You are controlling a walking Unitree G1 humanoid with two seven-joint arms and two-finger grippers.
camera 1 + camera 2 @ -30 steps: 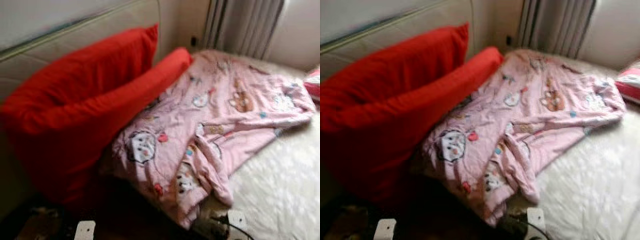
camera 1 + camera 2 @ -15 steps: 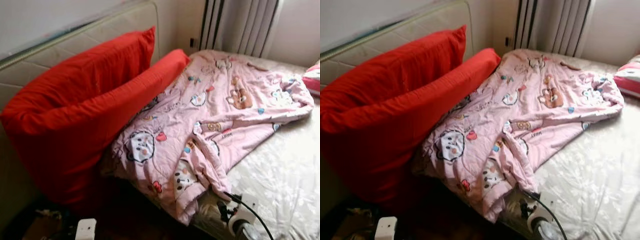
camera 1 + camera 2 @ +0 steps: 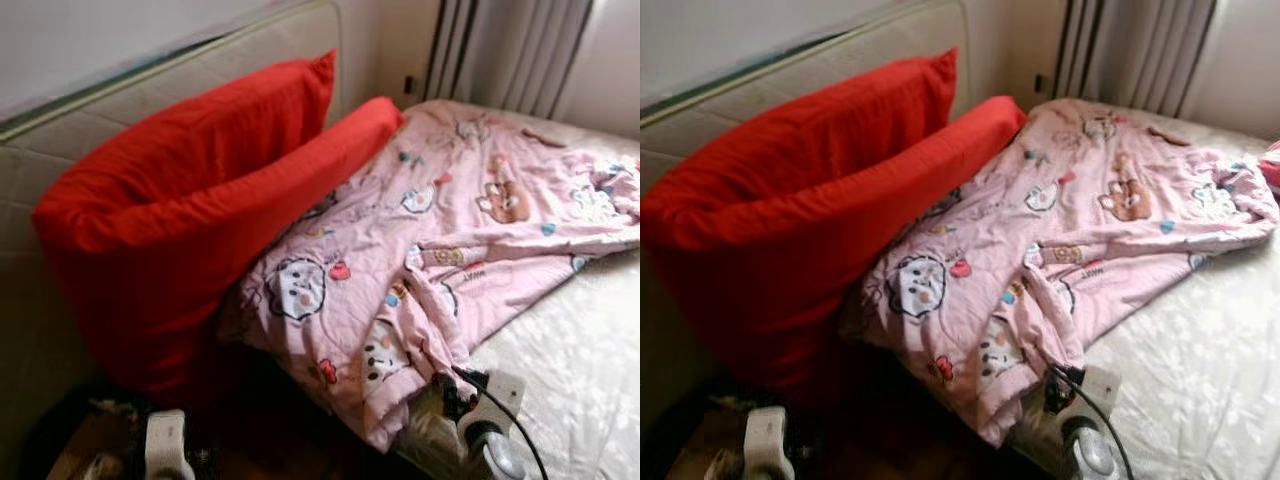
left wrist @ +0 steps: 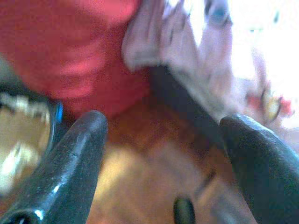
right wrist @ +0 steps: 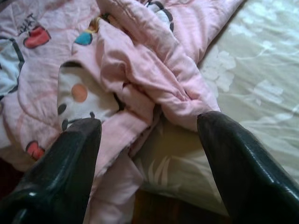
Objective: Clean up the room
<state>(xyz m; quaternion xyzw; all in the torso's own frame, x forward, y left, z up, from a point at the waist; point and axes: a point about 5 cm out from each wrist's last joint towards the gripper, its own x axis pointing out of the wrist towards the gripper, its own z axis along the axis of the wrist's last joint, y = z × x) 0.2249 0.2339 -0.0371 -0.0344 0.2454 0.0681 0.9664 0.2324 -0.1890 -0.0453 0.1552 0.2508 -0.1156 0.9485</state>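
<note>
At the far left of the frame a padded headboard runs up toward the top centre. One long red pillow, folded double, leans against it, and its long front edge touches the pink blanket.

Low at the left edge, the left pincer hangs over a dark strip of wooden floor beside the bed. Its fingers stand wide apart and hold nothing. Its wrist view is blurred, with the red pillow above and a pale fold of blanket to one side. The white body of that arm shows at the bottom left of the head view.

In the centre, the pink blanket, printed with cartoon faces, lies crumpled and aslant across the bed. It spreads from the pillow to the right edge of the frame. Its near corner is bunched into thick folds that spill over the mattress edge at bottom centre.

The right pincer sits just at that hanging corner. It is released, with fingers spread, one on each side of the lowest fold and close to it, but not closed on the cloth. In the head view its white wrist and black cable show at the lower right.

To the right, the pale flowered sheet lies bare and open. Grey curtains hang at the upper right behind the bed.
</note>
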